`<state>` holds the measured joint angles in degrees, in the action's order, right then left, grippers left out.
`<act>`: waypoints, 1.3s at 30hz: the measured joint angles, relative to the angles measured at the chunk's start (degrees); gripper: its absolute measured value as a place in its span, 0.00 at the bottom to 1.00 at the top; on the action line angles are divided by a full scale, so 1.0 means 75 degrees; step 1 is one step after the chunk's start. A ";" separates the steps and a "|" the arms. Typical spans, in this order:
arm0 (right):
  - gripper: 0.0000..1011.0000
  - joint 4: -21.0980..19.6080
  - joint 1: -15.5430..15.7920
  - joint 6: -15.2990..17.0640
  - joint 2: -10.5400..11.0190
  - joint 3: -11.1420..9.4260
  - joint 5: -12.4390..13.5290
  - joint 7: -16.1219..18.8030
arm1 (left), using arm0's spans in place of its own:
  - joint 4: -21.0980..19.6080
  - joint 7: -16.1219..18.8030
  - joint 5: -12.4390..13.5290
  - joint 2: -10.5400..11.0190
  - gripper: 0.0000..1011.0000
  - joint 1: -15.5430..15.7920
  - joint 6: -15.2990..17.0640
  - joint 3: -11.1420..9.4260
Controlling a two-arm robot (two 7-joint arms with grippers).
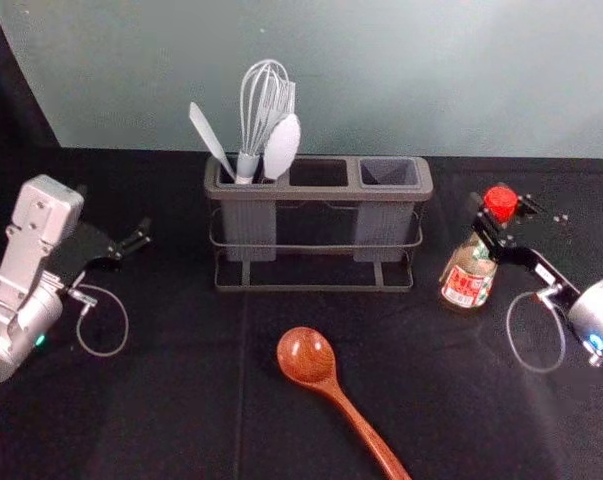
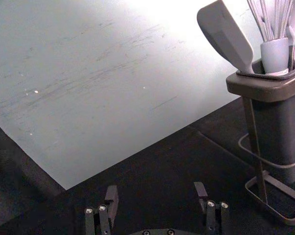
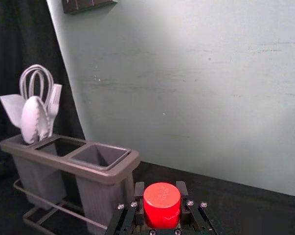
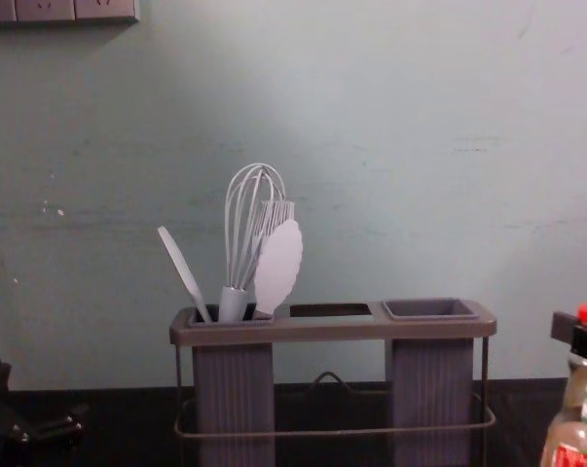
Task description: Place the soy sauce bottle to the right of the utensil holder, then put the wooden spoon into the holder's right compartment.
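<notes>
Right of the utensil holder, my right gripper is shut on the neck of the soy sauce bottle, just below its red cap. In the right wrist view the cap sits between the fingers of my right gripper. The chest view has the bottle at the right edge. The wooden spoon lies in front of the holder, bowl toward it, handle toward the near right. My left gripper, left of the holder, is open and holds nothing; the left wrist view shows this gripper too.
A whisk, a spatula and other pale utensils stand in the holder's left compartment. The right compartment has an open top with nothing sticking out. Behind the black table rises a pale wall.
</notes>
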<state>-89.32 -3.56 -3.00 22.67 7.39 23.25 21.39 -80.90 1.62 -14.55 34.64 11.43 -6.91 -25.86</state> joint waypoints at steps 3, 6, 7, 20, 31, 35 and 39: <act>0.38 0.0276 -0.0306 0.0033 -0.0028 0.0087 0.0054 0.0045 | 0.0000 0.0000 0.0000 0.0000 1.00 0.0000 0.0000 0.0000; 0.38 0.0428 -0.0478 0.0035 -0.0048 0.0152 0.0069 0.0050 | 0.0000 0.0000 0.0000 0.0000 1.00 0.0000 0.0000 0.0000; 0.38 0.0455 -0.0503 0.0034 -0.0053 0.0163 0.0069 0.0050 | 0.0000 0.0000 0.0000 0.0000 1.00 0.0000 0.0000 0.0000; 0.38 0.1078 -0.0946 -0.0224 -0.0211 0.0323 0.0069 0.0068 | 0.0000 0.0000 0.0000 0.0000 1.00 0.0000 0.0000 0.0000; 0.38 0.1280 -0.1086 -0.0367 -0.0324 0.0401 0.0068 0.0095 | 0.0000 0.0000 0.0000 0.0000 1.00 0.0000 0.0000 0.0000; 0.38 0.1280 -0.1085 -0.0379 -0.0345 0.0426 0.0026 0.0070 | 0.0000 0.0000 0.0000 0.0000 1.00 0.0000 0.0000 0.0000; 0.38 0.1296 -0.1079 -0.0391 -0.0375 0.0446 -0.0022 0.0038 | -0.0001 0.0000 0.0000 0.0000 1.00 0.0000 0.0000 0.0000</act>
<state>-79.60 -11.65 -5.94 19.86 10.73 23.09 21.68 -80.90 1.62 -14.55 34.65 11.43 -6.91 -25.86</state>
